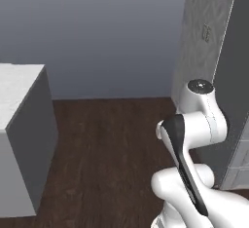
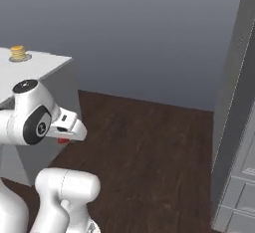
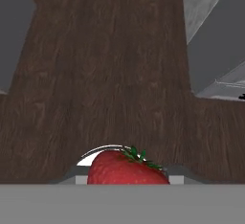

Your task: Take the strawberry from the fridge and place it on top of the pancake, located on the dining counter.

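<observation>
The strawberry (image 3: 127, 168), bright red with a green leafy cap, sits at the bottom of the hand view between the tips holding it. My gripper (image 2: 68, 133) is shut on the strawberry (image 2: 63, 140), which peeks out red under the hand, held over the wood floor. The pancake (image 2: 18, 52), a small tan-orange stack on a round grey plate (image 2: 26, 57), rests on the dining counter (image 2: 47, 63), up and left of the hand. The same counter (image 1: 19, 88) stands at the left in the left base view. A tall dark grey fridge panel (image 2: 235, 102) rises at the right.
Dark wood floor (image 2: 149, 147) stretches between the counter and the fridge side. Grey drawer cabinets (image 2: 244, 197) stand low at the right. A pale textured wall with a switch plate (image 1: 206, 32) borders the dark panel (image 1: 236, 66). A plain blue-grey wall closes the back.
</observation>
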Robot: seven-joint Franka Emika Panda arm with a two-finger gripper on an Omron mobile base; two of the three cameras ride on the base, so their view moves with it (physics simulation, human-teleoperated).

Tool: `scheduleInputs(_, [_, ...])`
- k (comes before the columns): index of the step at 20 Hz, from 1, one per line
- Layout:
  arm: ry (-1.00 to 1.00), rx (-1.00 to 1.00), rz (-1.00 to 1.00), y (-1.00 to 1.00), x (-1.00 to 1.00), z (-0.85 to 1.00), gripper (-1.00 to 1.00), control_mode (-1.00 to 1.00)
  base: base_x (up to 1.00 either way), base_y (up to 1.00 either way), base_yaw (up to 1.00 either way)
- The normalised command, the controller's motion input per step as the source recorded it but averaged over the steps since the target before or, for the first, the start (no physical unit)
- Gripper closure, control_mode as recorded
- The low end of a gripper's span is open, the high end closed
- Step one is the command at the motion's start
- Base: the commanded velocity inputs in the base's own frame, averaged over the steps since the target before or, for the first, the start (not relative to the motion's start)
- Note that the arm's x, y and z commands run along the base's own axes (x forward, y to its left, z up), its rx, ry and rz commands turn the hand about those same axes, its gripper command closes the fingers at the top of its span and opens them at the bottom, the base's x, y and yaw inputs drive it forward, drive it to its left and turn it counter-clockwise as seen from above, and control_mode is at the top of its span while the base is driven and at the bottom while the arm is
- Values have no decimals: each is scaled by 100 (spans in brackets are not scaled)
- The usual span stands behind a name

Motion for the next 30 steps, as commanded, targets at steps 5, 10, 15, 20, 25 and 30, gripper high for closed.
scheduleInputs(5, [0,0,0,0,0,0,100,100,100,93,-31])
scheduleInputs(10, [0,0,0,0,0,0,100,100,100,53,-10])
scheduleInputs(15, [0,0,0,0,0,0,100,100,100,5,0])
scheduleInputs(20, [0,0,0,0,0,0,100,100,100,0,0])
scheduleInputs(25, [0,0,0,0,0,0,100,100,100,1,8])
scheduleInputs(30, [0,0,0,0,0,0,100,100,100,0,60])
